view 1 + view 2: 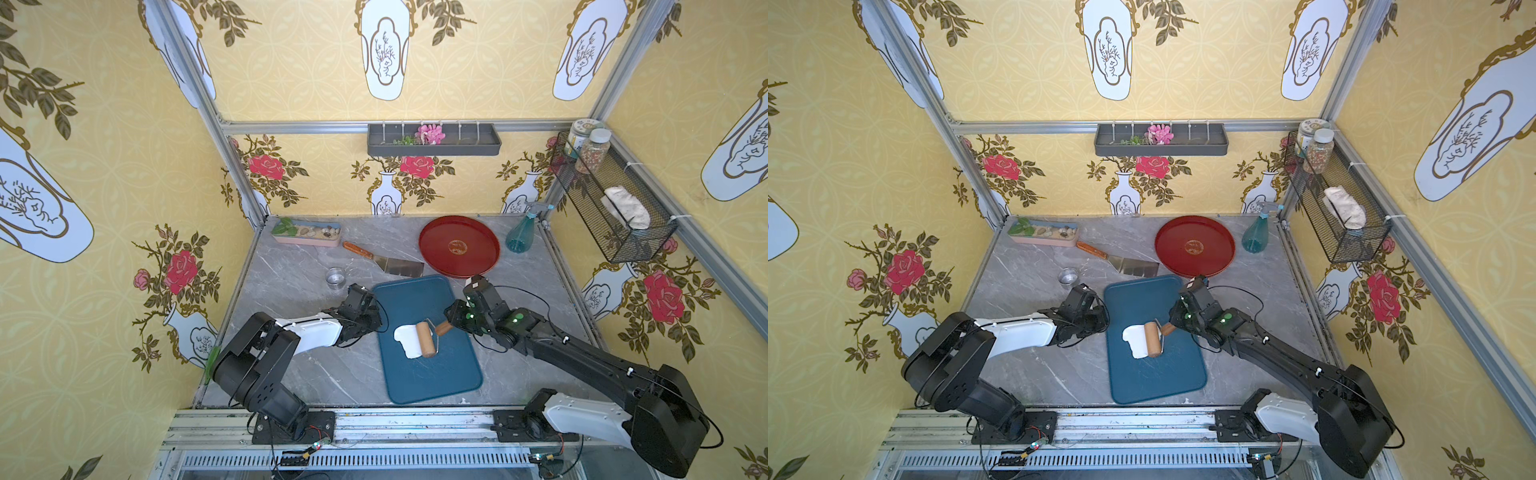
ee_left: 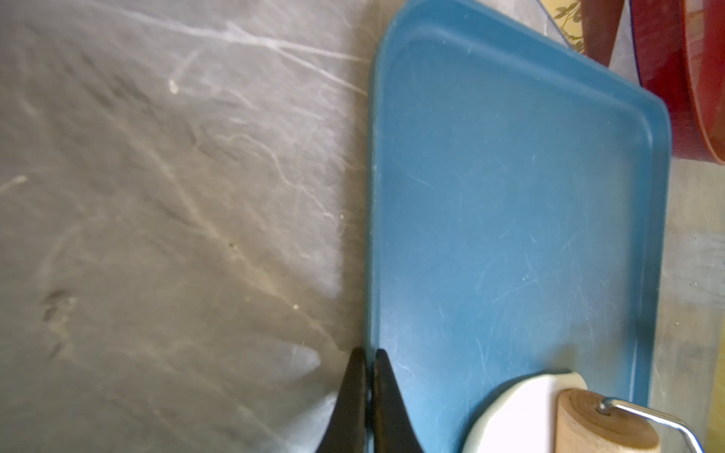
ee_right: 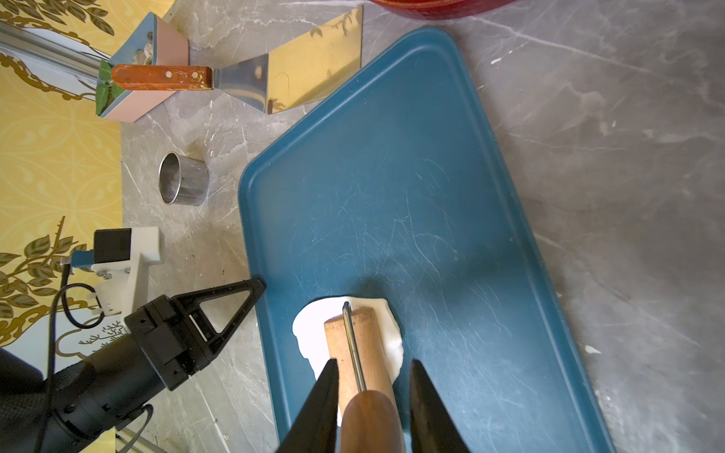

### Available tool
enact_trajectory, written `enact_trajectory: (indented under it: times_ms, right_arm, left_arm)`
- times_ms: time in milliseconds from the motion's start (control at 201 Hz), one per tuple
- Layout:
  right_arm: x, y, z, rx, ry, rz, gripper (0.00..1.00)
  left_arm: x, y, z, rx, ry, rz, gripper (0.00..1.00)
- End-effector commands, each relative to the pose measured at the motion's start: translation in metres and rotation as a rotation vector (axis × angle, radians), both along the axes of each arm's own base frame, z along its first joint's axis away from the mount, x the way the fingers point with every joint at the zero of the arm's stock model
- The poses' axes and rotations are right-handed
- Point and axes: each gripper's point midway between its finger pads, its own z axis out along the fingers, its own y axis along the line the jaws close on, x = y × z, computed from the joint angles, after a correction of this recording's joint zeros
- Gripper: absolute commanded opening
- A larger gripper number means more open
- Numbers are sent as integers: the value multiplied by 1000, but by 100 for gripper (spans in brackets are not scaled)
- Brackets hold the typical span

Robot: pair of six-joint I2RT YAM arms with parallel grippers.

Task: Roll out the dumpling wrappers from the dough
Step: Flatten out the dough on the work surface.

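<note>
The table (image 1: 291, 299) has a grey top like marble, with thin white veins. A dark blue tray (image 1: 432, 382) lies in the middle, turned a little against the table's edges. At the far side on the left, close to the wall, there is a long pink box (image 1: 307, 240) with small stones and green leaves in it. Just beside it lies a flat scraper (image 1: 380, 258) with a wooden handle; its metal blade points to the far edge of the blue tray. A small steel ring cup (image 1: 336, 277) stands near the far left corner of this tray. A round red tray (image 1: 440, 249) lies just beside the far right corner, and a green-blue spray bottle (image 1: 521, 235) stands next to it.
</note>
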Motion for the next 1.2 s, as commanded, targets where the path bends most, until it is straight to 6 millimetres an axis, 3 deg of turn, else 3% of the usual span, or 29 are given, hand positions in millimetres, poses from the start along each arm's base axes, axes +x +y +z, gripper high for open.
enact_trajectory:
  times_ms: [0, 339, 652, 827, 991, 1195]
  right_arm:
    - [-55, -78, -49, -393, 229, -20, 0]
    - [-56, -86, -45, -405, 242, -38, 0]
    - [-45, -86, -20, -390, 191, -61, 0]
    - [-26, -71, 12, -281, 48, -64, 0]
    - [-5, -56, 59, -163, -137, -57, 0]
    - [15, -23, 98, -8, -274, -4, 0]
  left_arm:
    - [-3, 26, -17, 134, 28, 12, 0]
    - [4, 26, -21, 139, 21, -18, 0]
    - [7, 20, -22, 128, 17, -62, 0]
    - [7, 17, -23, 123, 22, -78, 0]
    - [6, 17, -21, 113, 20, -78, 22]
    - [4, 16, -17, 96, 11, -78, 27]
